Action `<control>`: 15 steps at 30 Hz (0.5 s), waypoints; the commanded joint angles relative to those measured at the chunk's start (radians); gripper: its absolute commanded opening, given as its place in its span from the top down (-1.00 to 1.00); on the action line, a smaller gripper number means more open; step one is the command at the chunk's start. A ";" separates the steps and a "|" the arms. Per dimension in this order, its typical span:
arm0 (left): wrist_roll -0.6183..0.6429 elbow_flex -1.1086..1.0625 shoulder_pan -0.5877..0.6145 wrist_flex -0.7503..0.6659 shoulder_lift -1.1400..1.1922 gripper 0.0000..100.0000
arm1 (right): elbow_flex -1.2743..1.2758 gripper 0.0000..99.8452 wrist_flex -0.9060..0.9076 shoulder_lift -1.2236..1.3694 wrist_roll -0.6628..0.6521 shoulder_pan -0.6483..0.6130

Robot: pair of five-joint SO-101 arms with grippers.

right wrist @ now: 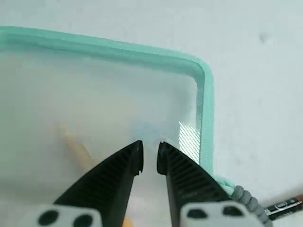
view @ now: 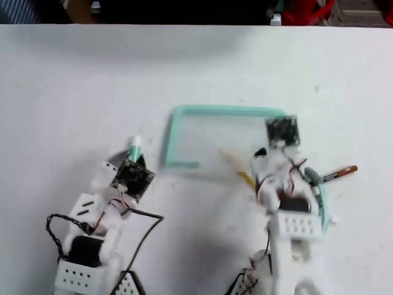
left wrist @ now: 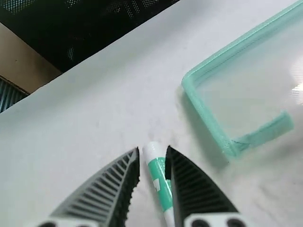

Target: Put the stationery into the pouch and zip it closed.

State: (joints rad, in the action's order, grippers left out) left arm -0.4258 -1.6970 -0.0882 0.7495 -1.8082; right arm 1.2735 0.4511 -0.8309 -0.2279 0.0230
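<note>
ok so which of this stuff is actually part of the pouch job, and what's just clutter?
Job:
pouch
green-and-white marker, by the left gripper
yellow pencil, seen through the pouch
brown pen, beside the pouch

Not the job:
red object, beyond the table
black cable

White arms (view: 86, 215), black cables (view: 144, 230), ribbed dark tools (left wrist: 152, 158).

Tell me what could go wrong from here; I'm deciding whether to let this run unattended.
1. The green and white pen sits near the fingertips of the left pincer; it may pivot or slip on the way to the pouch.
2. The right pincer is over the pouch, so the two arms might collide there.
3. The brown pen lies on the table beside the right arm and could get knocked away.
</note>
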 commanded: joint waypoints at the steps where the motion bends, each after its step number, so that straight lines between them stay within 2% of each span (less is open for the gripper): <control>1: -0.009 0.044 -0.015 0.002 -0.013 0.78 | -0.233 0.88 0.010 0.325 0.109 0.067; 4: -0.008 0.043 -0.016 0.000 -0.013 0.78 | -0.284 0.87 0.045 0.372 0.150 0.071; 11: -0.015 0.020 -0.090 0.000 -0.013 0.80 | -0.265 0.87 0.053 0.320 0.158 0.064; 15: -0.015 0.021 -0.088 0.000 -0.013 0.80 | -0.239 0.68 0.053 0.292 0.158 0.027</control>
State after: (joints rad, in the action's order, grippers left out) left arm -0.4273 -1.6970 -0.1603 0.7495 -1.8082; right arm 1.0403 0.4971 -0.4856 -0.0775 0.0798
